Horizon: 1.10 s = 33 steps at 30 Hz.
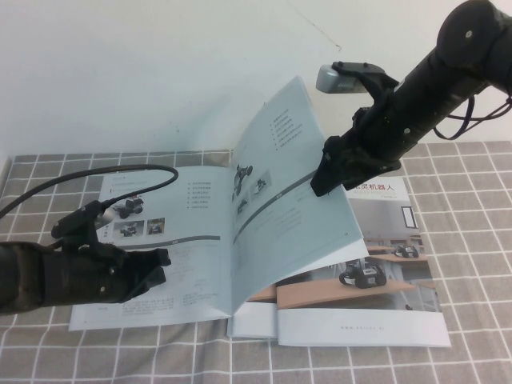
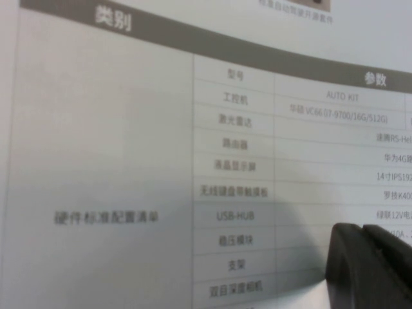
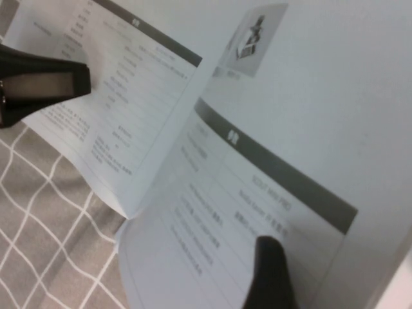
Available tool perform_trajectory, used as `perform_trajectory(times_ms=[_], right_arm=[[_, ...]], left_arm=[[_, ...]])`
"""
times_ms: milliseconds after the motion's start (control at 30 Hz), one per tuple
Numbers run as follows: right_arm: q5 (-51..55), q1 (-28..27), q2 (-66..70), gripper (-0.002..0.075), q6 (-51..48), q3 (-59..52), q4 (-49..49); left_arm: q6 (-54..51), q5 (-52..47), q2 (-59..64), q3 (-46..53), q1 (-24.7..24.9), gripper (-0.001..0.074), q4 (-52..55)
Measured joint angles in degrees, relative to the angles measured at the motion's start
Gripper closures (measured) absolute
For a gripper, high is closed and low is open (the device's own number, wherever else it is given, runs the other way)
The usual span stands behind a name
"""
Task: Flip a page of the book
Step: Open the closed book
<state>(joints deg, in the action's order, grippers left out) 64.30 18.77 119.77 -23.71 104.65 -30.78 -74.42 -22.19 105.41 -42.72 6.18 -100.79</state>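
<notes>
The book (image 1: 188,248) lies open on the checked cloth. Its left page shows a robot photo, a grey band and a table, and fills the left wrist view (image 2: 129,161). The page (image 1: 280,192) stands lifted and curved over the spine, with its vehicle picture, two small photos and grey band facing me. My right gripper (image 1: 324,180) is shut on the page's outer edge, and one dark finger (image 3: 270,270) lies on the printed side. My left gripper (image 1: 158,262) is shut, with its fingertips (image 2: 370,257) down on the left page's table.
A second booklet (image 1: 376,304) with a Chinese title and a desk photo lies under the book at the right. The grey checked tablecloth (image 1: 464,200) covers the table, and a white wall stands behind. The left arm's cable (image 1: 72,180) loops over the far left.
</notes>
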Motion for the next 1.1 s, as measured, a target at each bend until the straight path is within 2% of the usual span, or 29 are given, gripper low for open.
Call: perform_trajectory(times_ms=[233, 533, 733, 1100], right_arm=[[0.0, 0.0, 0.0, 0.0255, 0.0, 0.0, 0.9], [2.4, 0.0, 0.0, 0.0255, 4.0, 4.1, 10.7], [2.6, 0.0, 0.7, 0.0255, 6.2, 4.0, 11.0], [1.3, -0.1, 10.6, 0.0255, 11.8, 2.2, 11.9]], left_arm=[[0.0, 0.0, 0.0, 0.0, 0.0, 0.0737, 0.0], [0.0, -0.1, 0.0, 0.0, 0.0, 0.0737, 0.0], [0.0, -0.2, 0.1, 0.0, 0.0, 0.0737, 0.0], [-0.4, -0.2, 0.1, 0.0, 0.0, 0.0737, 0.0]])
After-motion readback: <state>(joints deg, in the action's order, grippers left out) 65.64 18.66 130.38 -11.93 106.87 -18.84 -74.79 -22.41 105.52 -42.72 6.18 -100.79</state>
